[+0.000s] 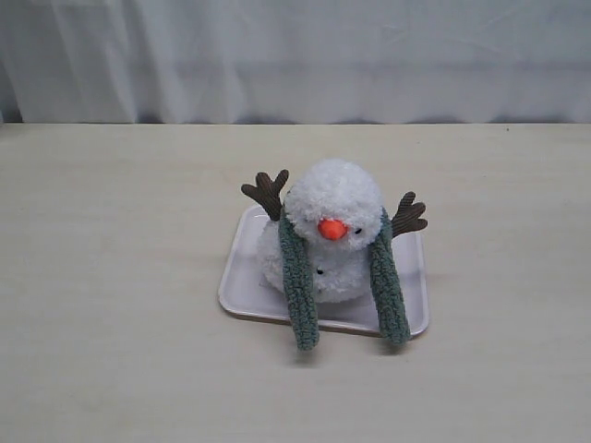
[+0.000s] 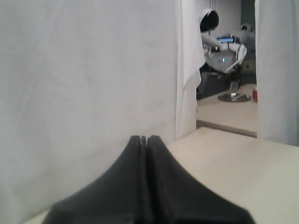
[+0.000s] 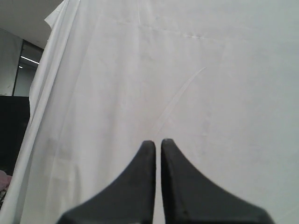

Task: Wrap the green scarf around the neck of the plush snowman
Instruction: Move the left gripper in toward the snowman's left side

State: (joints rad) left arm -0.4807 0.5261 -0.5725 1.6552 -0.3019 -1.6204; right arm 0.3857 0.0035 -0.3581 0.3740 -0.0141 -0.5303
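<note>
The plush snowman sits on a flat white tray in the exterior view, facing the front, orange nose and brown arms showing. The green scarf runs behind its neck; both ends hang down its front, left and right, past the tray's front edge. Neither gripper shows in the exterior view. In the left wrist view my left gripper is shut with nothing in it, facing a white curtain. My right gripper is shut too, a thin slit between its fingers, empty, also facing white curtain.
A pale wooden table carries the tray, with a white curtain along its back edge. The left wrist view shows a gap in the curtain with room equipment beyond the table's edge.
</note>
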